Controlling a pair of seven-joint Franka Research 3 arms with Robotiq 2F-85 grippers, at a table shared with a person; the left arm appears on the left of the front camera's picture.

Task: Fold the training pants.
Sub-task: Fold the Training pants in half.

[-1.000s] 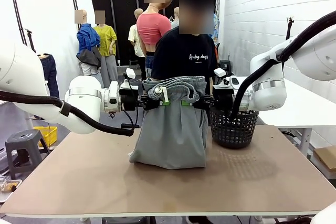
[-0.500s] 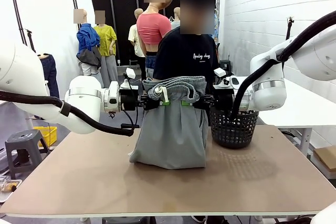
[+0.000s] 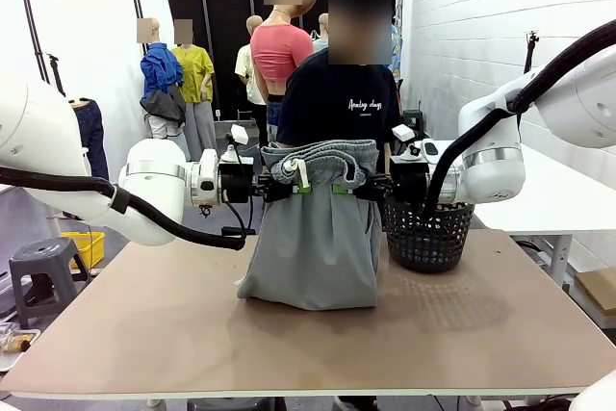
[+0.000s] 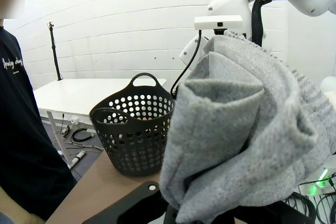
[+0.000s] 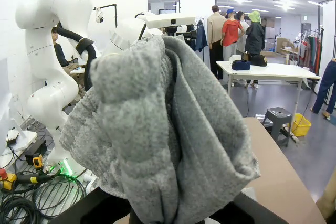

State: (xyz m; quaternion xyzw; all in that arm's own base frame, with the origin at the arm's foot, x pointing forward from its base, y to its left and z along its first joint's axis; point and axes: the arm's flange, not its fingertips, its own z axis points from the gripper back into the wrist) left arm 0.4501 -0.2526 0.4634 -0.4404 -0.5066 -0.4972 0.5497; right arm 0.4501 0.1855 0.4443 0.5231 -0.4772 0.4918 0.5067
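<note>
Both end effectors, left (image 3: 289, 187) and right (image 3: 348, 189), clamp the pants (image 3: 318, 247) by the waistband above the bench (image 3: 144, 334); bunched jersey could slip free, dropping them.

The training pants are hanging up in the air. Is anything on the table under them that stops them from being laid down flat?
Nothing visible does. The training pants hang from both grippers, left and right, and their lower end already rests on the table. The table in front of them is bare. The black basket stands close beside them on the robot's right, so they should be laid forward, not sideways.
</note>
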